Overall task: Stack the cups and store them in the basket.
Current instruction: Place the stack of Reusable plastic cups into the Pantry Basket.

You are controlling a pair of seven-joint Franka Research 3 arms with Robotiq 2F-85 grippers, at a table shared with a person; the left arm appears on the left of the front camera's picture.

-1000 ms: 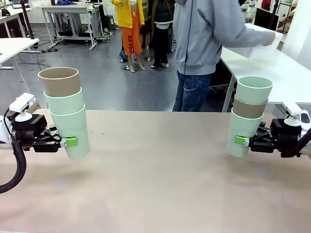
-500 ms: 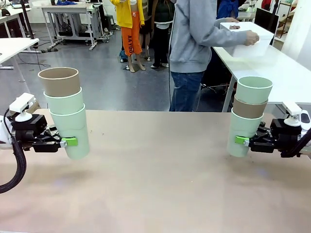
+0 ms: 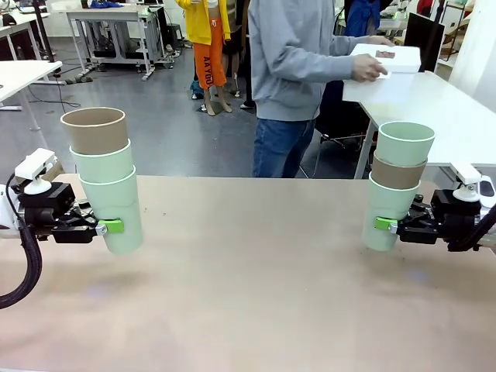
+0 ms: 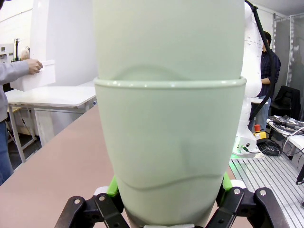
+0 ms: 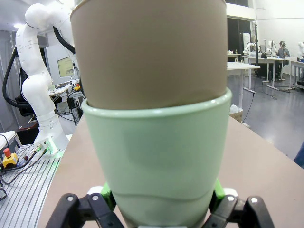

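My left gripper (image 3: 111,226) is shut on the bottom cup of a stack of three cups (image 3: 108,186): tan on top, two mint green below, held upright well above the table at the left. In the left wrist view the mint stack (image 4: 168,142) sits between the green pads (image 4: 112,186). My right gripper (image 3: 385,225) is shut on the bottom cup of another stack (image 3: 397,186): mint, tan, mint. In the right wrist view a tan cup (image 5: 149,52) sits in the gripped mint one (image 5: 159,152). A person behind the table holds the white basket (image 3: 380,85), whose wall (image 4: 35,78) appears in the left wrist view.
The brown table (image 3: 256,279) lies bare between the two stacks. A white side table (image 3: 453,116) stands at the back right, more tables (image 3: 23,74) at the back left. The person stands at the far edge, right of centre.
The person has lifted the white basket off the side table and turned left with it toward my table. Both arms and their stacks have stayed still.
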